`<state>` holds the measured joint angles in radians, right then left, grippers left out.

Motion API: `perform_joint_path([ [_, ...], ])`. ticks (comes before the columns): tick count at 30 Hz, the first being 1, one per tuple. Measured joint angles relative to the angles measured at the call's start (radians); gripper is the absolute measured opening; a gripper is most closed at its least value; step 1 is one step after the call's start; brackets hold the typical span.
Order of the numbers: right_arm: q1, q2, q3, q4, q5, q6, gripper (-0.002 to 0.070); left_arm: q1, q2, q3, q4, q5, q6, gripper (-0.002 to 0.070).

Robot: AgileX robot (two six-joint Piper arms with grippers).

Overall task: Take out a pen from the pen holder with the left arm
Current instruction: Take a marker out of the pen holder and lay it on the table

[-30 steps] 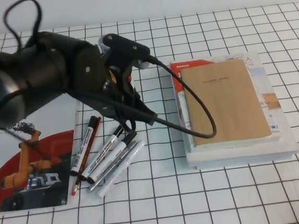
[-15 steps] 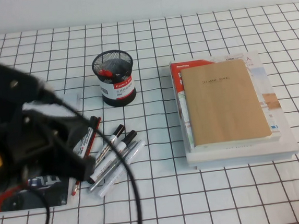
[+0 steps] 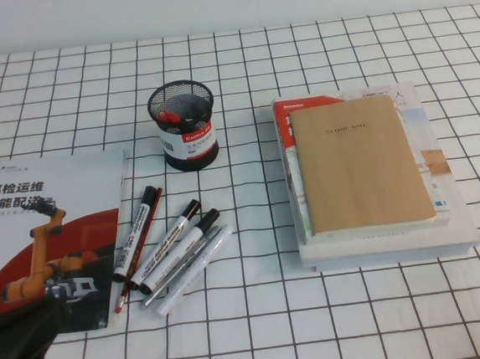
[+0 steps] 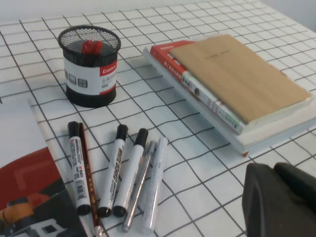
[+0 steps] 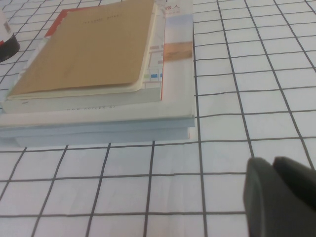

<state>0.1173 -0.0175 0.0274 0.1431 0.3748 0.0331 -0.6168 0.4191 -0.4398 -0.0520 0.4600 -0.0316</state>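
Note:
The black mesh pen holder (image 3: 185, 125) (image 4: 90, 64) stands upright behind the middle of the table, with a red-capped pen (image 3: 165, 116) (image 4: 91, 46) inside it. Several markers and pens (image 3: 174, 248) (image 4: 121, 177) lie side by side on the table in front of the holder. My left gripper (image 4: 275, 169) is shut with nothing in it, well back from the pens on the near side. Only a dark part of the left arm (image 3: 15, 350) shows in the high view's near-left corner. My right gripper (image 5: 273, 163) is shut and empty, low over the table near the books.
A stack of books (image 3: 365, 168) (image 5: 98, 54) topped by a brown notebook lies on the right. A brochure with a robot picture (image 3: 43, 239) lies on the left beside the pens. The table is a white grid cloth.
The left arm has pulled back from over the pen holder to the near-left corner, uncovering the holder and the brochure. The pens on the table have not moved.

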Motion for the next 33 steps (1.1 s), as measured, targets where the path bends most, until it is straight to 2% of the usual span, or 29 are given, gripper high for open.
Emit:
perform_joint_path([
  [10, 0.0, 0.0, 0.0, 0.0, 0.0, 0.0, -0.0014, 0.0, -0.035, 0.013, 0.052, 0.013, -0.004, -0.0002],
  [17, 0.0, 0.0, 0.0, 0.0, 0.0, 0.0, -0.0014, 0.024, -0.061, 0.077, 0.081, -0.089, -0.009, -0.0002],
  [25, 0.0, 0.0, 0.0, 0.0, 0.0, 0.0, -0.0014, 0.303, -0.221, 0.18, 0.024, -0.12, 0.014, -0.0002],
  [33, 0.0, 0.0, 0.0, 0.0, 0.0, 0.0, -0.0014, 0.484, -0.388, 0.31, 0.019, -0.235, 0.069, -0.0002],
])
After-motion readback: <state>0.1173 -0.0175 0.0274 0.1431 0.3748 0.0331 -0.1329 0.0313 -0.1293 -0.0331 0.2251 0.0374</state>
